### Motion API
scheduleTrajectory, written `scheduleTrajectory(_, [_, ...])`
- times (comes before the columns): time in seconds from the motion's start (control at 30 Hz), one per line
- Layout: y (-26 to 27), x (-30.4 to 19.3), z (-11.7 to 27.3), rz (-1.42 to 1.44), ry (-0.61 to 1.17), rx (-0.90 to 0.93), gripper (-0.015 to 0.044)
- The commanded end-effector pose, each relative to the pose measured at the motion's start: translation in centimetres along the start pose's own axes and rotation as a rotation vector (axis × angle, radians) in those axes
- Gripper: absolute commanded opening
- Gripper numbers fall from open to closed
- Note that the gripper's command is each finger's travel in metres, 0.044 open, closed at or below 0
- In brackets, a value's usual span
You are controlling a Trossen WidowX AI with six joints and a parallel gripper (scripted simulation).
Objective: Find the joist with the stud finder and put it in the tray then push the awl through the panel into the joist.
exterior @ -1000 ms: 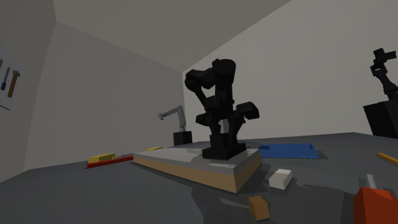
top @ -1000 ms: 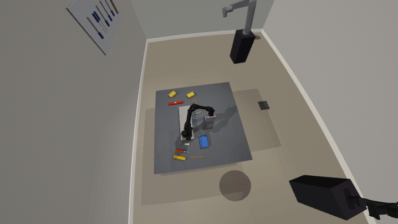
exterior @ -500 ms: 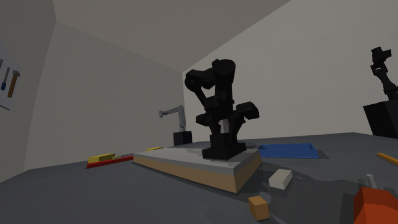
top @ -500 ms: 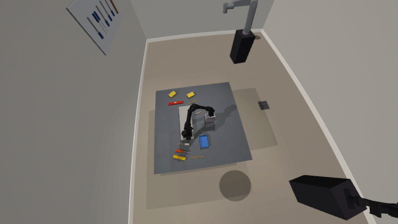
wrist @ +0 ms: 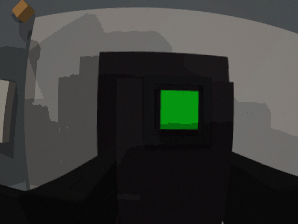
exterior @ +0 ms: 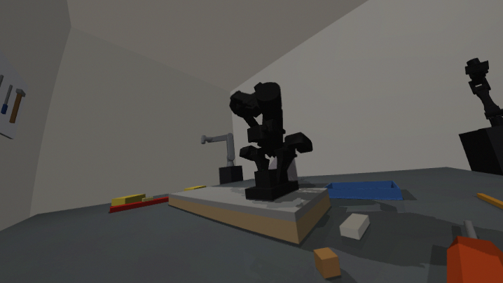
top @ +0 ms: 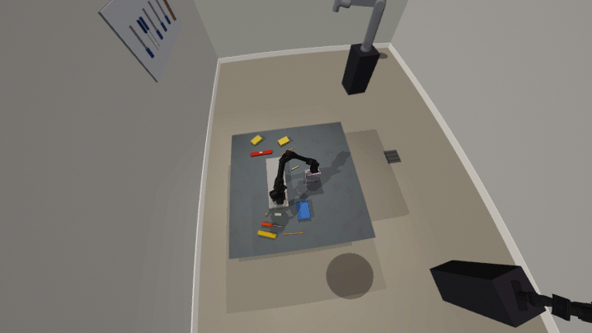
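My gripper is shut on the stud finder and holds it low on the pale floor panel, to the left of the arm's base. In the wrist view the stud finder is a dark block, and its square light glows green. A pale grey panel surface lies right beneath it. The blue tray lies in front of the base. The awl, with an orange handle and a metal shaft, lies on the mat left of the tray. In the exterior view the gripper shows on the panel.
The arm stands on a raised plinth. Two yellow blocks, a red level, a yellow bar, pencils, a white block and a small brown cube lie scattered on the mat. Dark pedestals with other robot arms are at the room's edges.
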State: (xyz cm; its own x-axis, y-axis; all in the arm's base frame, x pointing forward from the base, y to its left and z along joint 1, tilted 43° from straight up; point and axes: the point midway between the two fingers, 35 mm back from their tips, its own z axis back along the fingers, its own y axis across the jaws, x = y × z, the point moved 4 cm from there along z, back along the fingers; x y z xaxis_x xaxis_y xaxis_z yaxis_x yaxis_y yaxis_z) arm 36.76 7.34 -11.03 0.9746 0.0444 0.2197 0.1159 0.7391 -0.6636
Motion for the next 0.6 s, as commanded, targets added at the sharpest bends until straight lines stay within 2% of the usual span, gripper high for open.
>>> scheduleTrajectory(0.0, [-1.1,0.1,-0.1,-0.002,0.000,-0.006,0.0000])
scheduleTrajectory(0.57, [-4.9,0.0,-0.1,-0.001,0.000,-0.008,0.0000])
